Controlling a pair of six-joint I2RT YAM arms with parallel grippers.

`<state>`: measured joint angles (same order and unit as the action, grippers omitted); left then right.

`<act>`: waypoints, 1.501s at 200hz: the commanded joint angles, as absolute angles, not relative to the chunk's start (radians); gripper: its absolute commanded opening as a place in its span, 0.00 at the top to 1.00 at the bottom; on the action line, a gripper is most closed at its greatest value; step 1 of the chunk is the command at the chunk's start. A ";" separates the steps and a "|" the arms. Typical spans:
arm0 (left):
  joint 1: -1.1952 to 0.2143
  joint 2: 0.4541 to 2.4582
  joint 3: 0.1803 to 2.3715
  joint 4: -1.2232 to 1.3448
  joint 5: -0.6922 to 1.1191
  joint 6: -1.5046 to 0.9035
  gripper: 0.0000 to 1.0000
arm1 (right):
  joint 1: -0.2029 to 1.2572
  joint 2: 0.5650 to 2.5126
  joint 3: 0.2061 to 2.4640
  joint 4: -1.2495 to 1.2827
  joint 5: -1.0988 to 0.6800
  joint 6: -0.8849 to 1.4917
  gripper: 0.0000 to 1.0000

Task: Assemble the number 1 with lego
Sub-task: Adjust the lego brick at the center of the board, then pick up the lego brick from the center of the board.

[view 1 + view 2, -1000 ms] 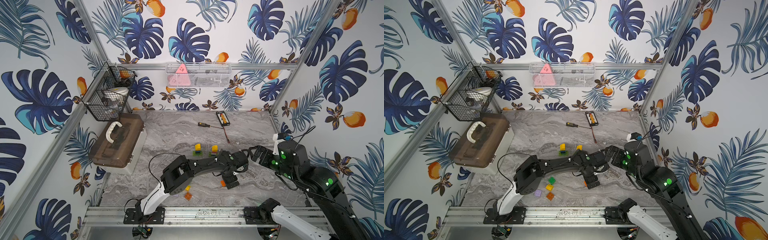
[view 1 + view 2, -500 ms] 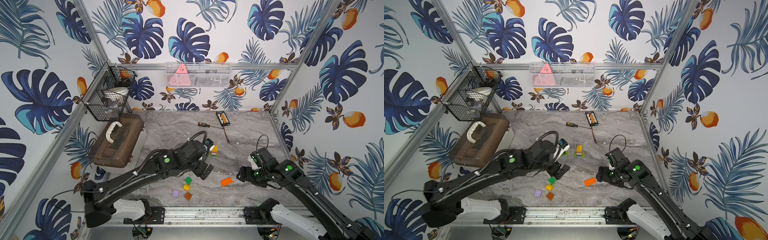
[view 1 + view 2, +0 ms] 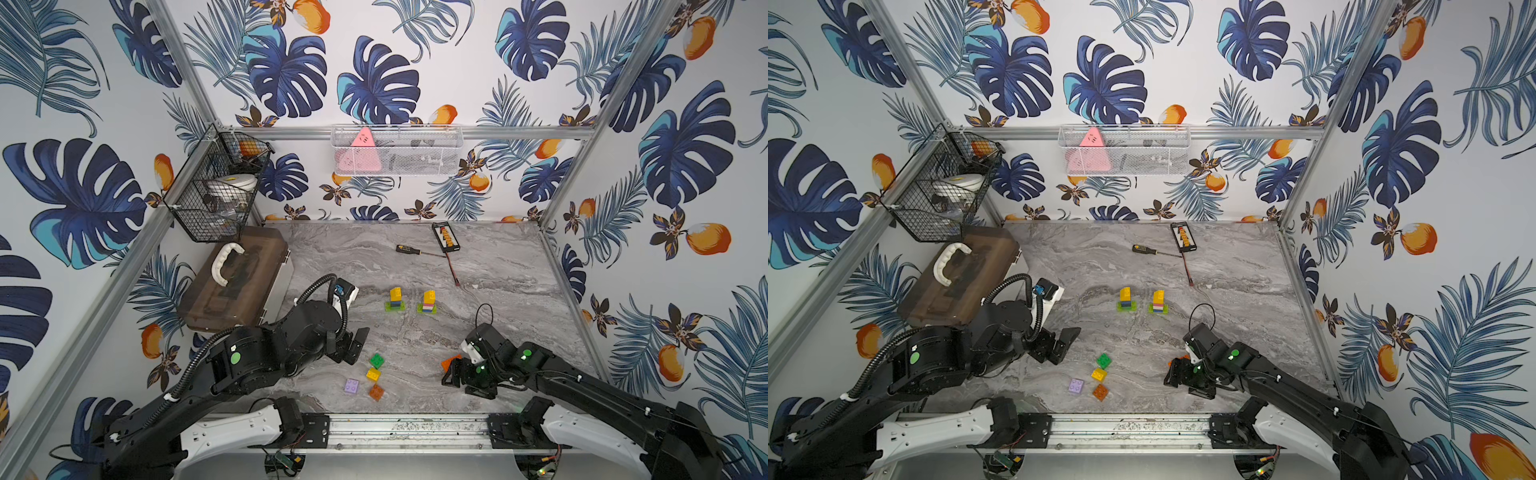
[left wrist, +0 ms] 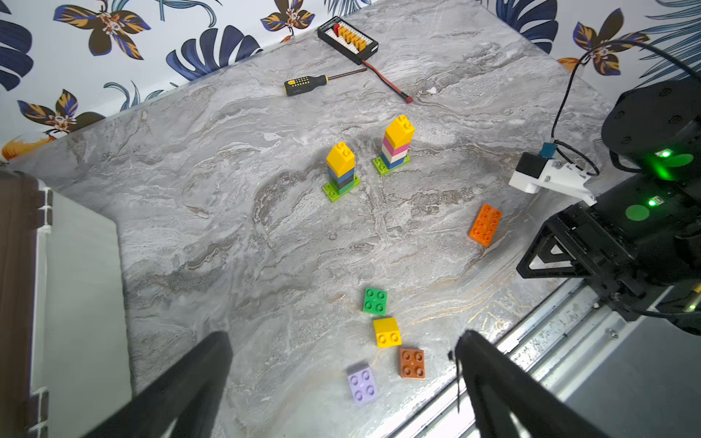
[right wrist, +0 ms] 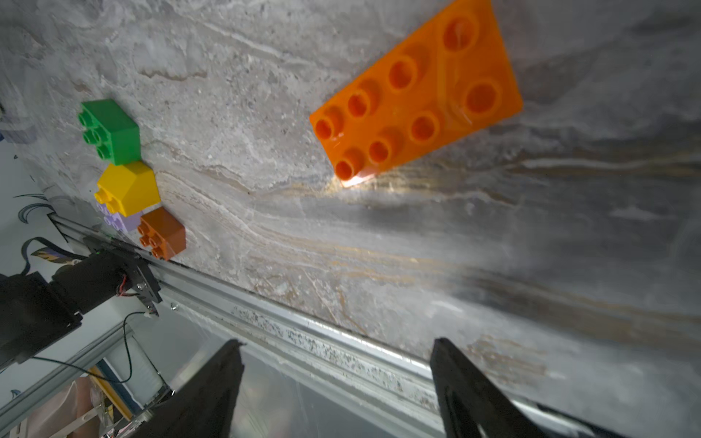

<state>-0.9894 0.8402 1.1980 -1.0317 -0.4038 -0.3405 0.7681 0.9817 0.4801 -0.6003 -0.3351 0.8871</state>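
The right pincer (image 5: 337, 343) gapes empty near a thin orange eight-stud lego plate (image 5: 417, 102); left pincer (image 4: 343, 335) gapes too.

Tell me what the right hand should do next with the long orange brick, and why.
Probably ease the right hand forward over the long orange brick until its open fingers straddle it. The brick lies flat on the table, ahead of the fingers, not yet between them.
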 commanded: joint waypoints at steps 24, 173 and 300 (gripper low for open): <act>-0.988 0.774 1.114 -1.018 -0.464 -0.347 0.01 | 0.773 1.128 0.504 -0.393 -0.225 0.897 0.18; -0.987 0.701 1.013 -0.923 -0.439 -0.333 0.01 | 0.978 1.441 0.920 -0.590 -0.121 0.674 0.15; -0.986 0.515 1.006 -0.946 -0.575 -0.382 0.01 | 1.138 1.934 1.440 -0.770 -0.043 0.373 0.37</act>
